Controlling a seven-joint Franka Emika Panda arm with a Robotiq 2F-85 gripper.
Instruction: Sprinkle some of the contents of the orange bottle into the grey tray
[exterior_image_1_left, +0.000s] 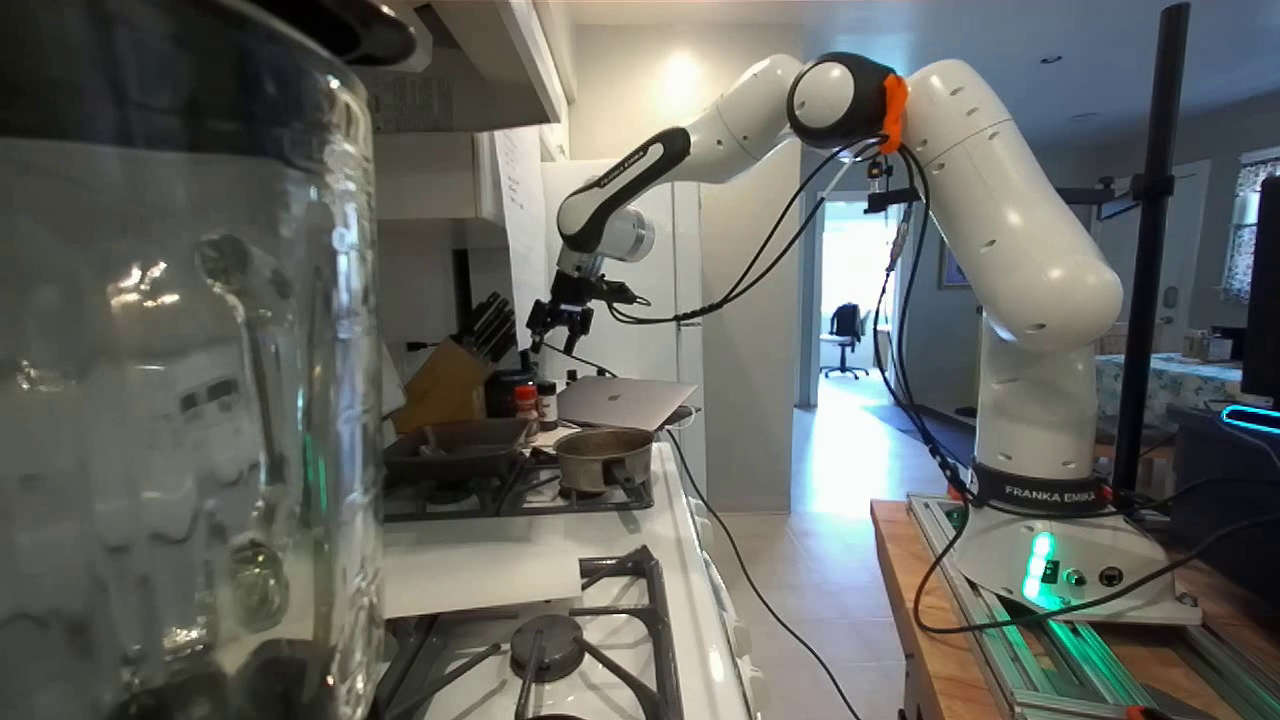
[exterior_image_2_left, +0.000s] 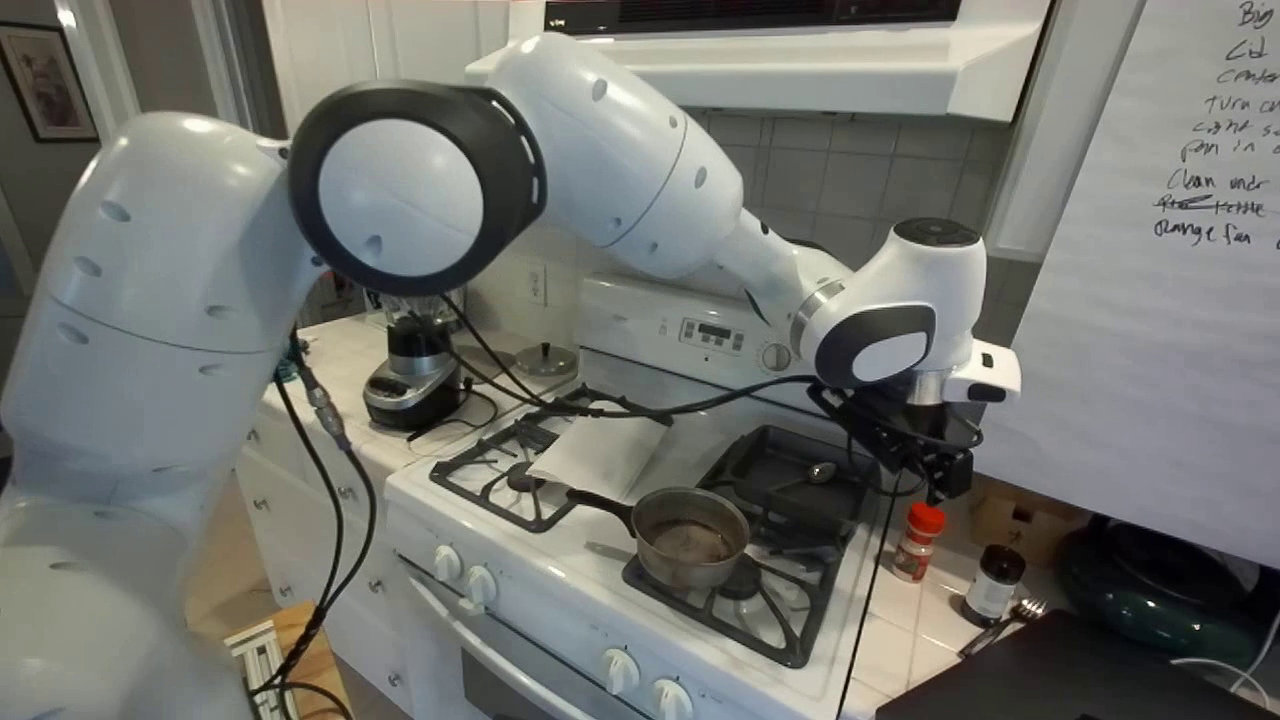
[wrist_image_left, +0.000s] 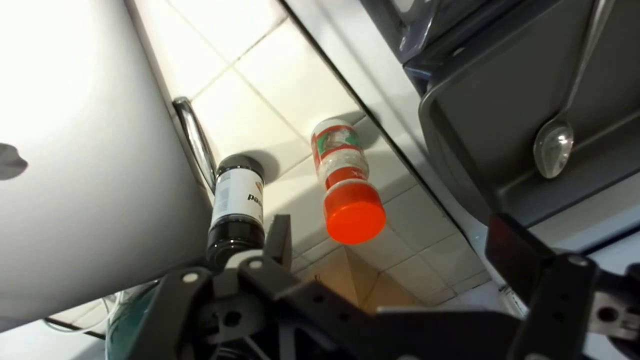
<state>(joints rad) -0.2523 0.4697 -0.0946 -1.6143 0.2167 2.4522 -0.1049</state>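
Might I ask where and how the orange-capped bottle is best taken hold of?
I'd grip the orange-capped bottle just under its cap, coming from above: it stands upright, seems to narrow there, and looks slim enough for the open hand; a dark bottle stands to one side.

Glossy plastic caps the orange bottle (wrist_image_left: 346, 176) — the grey tray (wrist_image_left: 505, 110), at two o'clock in the wrist view, looks matt, the spoon (wrist_image_left: 555, 142) shiny metal.
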